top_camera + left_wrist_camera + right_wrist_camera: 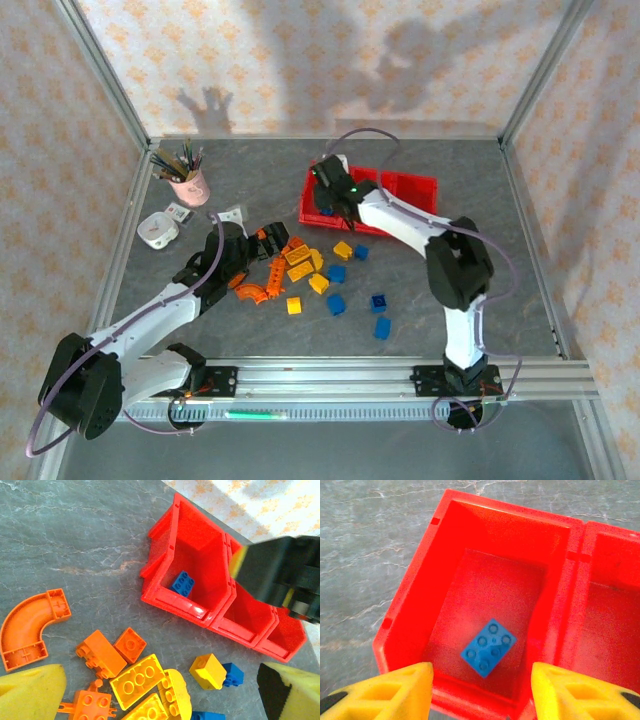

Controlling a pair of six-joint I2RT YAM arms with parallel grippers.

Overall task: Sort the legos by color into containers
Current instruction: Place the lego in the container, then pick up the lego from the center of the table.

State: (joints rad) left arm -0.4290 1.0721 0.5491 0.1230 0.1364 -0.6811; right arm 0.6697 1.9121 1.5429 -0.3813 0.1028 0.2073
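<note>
We see the three red containers (415, 186) joined in a row at about 1 o'clock from the middle of the grey surface (450, 160). The right gripper (481, 680) hangs over the leftmost one, its yellow fingers spread wide with nothing between them. Below it a single blue lego (489, 647) lies studs up on that bin's floor, toward the near wall, turned at an angle to the walls.

The loose legos (300, 265) sit scattered near the middle of the surface, spreading toward 8 o'clock. The orange pieces lie on the 9 o'clock side, the yellow ones in the middle, and several blue blocks (380, 302) toward 5 o'clock, apart from one another.

The left gripper (160, 680) is over the orange and yellow end of the pile. Its jaws stand wide open and hold nothing. From its wrist camera we see an orange arch (30, 630) at 9 o'clock, two orange bricks (102, 652) near the centre, flat yellow bricks (137, 675) just beside them, and a yellow cube (207, 670) touching a blue block at 4 o'clock. The fingers do not touch any piece.

A pink cup (192, 187) of pencils stands at 10 o'clock, with a white round object (158, 230) near it.
</note>
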